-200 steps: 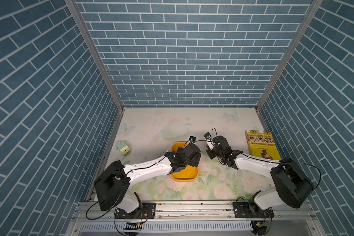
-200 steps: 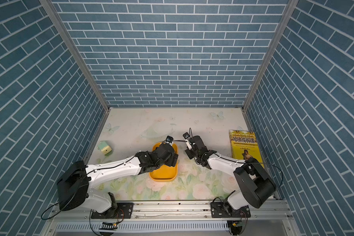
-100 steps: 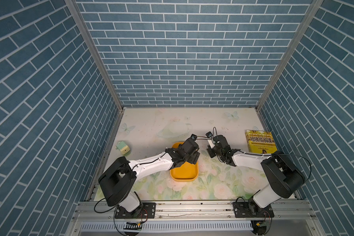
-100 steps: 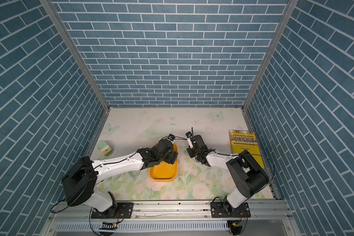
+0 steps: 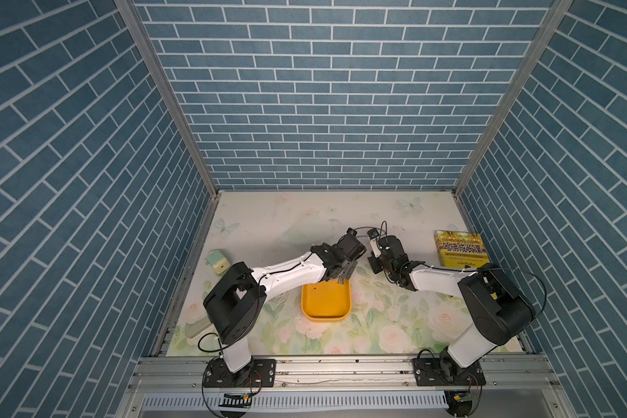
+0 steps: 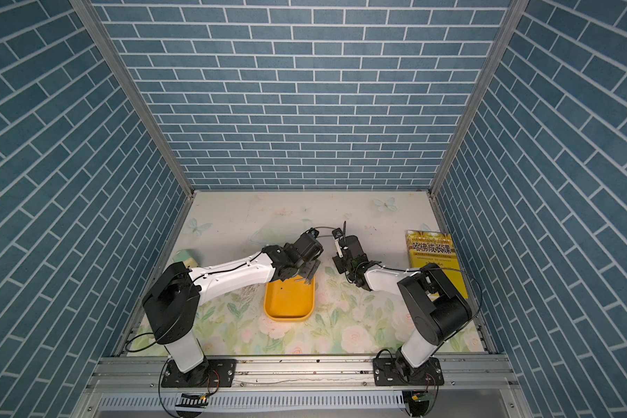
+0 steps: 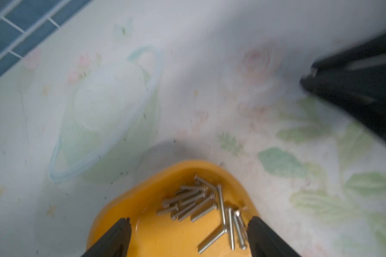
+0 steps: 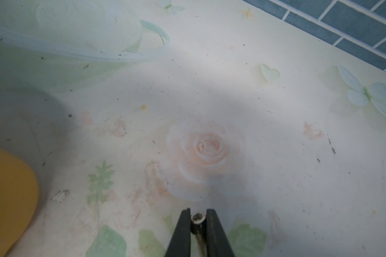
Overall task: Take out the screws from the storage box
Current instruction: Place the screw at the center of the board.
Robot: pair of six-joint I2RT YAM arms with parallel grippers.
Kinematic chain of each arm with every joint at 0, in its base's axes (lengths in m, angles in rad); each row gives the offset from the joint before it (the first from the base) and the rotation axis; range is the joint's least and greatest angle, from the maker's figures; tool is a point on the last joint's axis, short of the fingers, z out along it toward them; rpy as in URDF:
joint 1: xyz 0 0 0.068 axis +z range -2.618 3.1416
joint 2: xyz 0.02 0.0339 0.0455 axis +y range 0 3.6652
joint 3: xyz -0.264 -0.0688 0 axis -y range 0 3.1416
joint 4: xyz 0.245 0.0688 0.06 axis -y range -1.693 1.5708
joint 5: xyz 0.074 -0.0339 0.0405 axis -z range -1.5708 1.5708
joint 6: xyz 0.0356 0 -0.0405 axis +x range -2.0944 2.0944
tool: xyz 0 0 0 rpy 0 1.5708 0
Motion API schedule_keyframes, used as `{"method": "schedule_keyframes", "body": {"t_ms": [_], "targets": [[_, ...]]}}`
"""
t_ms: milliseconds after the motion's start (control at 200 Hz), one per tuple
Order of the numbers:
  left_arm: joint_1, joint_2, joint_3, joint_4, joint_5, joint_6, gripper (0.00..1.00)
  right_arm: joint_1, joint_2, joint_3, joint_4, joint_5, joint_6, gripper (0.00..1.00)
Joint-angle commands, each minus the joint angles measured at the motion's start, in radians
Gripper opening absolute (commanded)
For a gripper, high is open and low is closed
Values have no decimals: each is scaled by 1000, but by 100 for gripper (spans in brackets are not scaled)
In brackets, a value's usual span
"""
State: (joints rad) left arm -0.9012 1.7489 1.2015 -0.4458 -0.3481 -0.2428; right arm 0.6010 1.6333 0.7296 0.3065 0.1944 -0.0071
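The yellow storage box (image 5: 325,302) (image 6: 287,302) lies on the floral mat in both top views. Several silver screws (image 7: 195,203) are bunched in its far corner, also visible as a small grey cluster (image 5: 341,281). My left gripper (image 7: 188,229) (image 5: 347,270) hangs open over that end, its black fingertips (image 7: 120,231) on either side of the pile, holding nothing. My right gripper (image 8: 198,217) (image 5: 376,264) is to the right of the box, low over a printed rose, shut on one screw (image 8: 197,218) whose head shows between the tips.
A yellow book (image 5: 460,249) lies at the right wall. A mint-green pencil sharpener (image 5: 218,262) sits by the left wall. The box's edge (image 8: 9,195) shows in the right wrist view. Brick walls close in three sides.
My left gripper has slid toward the box's far end, uncovering most of the box floor. The right gripper has stayed shut on its screw and moved a little sideways and down.
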Motion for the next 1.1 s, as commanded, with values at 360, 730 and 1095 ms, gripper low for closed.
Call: {"method": "schedule_keyframes", "body": {"t_ms": [360,730,1095], "targets": [[-4,-15,-125,80,185,5,74,-4,1,4,-6,50,12,0],[-1,10,-118,47,204,6,72,-7,40,-5,-49,16,53,8],[62,54,-100,70,232,2,63,-7,66,5,-58,-7,60,23]]}}
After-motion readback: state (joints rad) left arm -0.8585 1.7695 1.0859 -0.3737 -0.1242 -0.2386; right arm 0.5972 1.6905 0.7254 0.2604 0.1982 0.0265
